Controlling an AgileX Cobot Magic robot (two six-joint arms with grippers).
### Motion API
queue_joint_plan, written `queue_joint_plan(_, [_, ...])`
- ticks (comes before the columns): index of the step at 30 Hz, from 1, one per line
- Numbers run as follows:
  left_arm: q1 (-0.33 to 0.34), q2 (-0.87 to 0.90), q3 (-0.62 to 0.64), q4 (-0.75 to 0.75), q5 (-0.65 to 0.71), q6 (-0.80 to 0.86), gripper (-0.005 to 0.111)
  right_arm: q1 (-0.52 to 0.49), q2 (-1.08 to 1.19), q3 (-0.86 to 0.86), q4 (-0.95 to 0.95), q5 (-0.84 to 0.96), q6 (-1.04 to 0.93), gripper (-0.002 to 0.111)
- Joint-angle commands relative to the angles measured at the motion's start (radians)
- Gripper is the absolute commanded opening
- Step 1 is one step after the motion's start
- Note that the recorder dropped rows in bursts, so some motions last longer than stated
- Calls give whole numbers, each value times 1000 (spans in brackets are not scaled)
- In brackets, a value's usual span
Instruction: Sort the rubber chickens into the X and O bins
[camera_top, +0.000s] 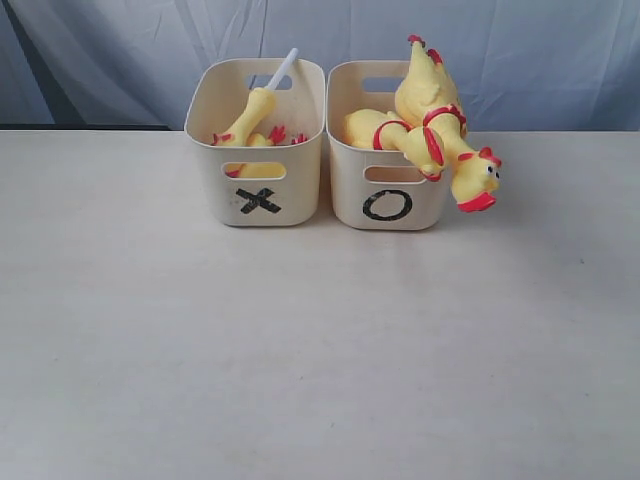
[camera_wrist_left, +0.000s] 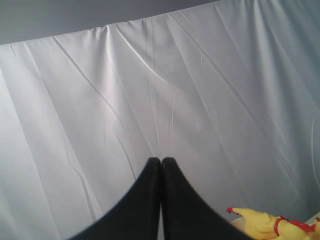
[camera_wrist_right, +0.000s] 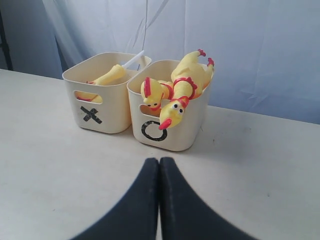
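Observation:
Two cream bins stand side by side at the back of the table. The X bin (camera_top: 262, 160) (camera_wrist_right: 100, 102) holds a head-neck piece with a white tube (camera_top: 258, 108) (camera_wrist_right: 114, 73) and a headless body (camera_top: 262, 142). Two whole chickens (camera_top: 432, 130) (camera_wrist_right: 182, 87) lie in the O bin (camera_top: 385, 190) (camera_wrist_right: 167, 122); both heads hang over its front rim. Neither arm shows in the exterior view. My left gripper (camera_wrist_left: 161, 161) is shut and empty, pointing at the white curtain, with a chicken (camera_wrist_left: 272, 224) at that view's edge. My right gripper (camera_wrist_right: 159, 161) is shut, empty, above the table before the bins.
A creased white curtain (camera_top: 150, 50) hangs behind the table. The pale tabletop (camera_top: 300, 350) stretches wide in front of the bins, its far edge running just behind them.

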Motion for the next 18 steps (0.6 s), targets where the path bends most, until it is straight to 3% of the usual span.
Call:
queue_joint_plan(1, [1,-7,1,-7,-4,-4,0,-4,-5,4,2,-7,-3,-1])
queue_joint_plan(18, [1,-7,3,-18,-6,-4,0,-5,-5,9,3,-17,-3,-1])
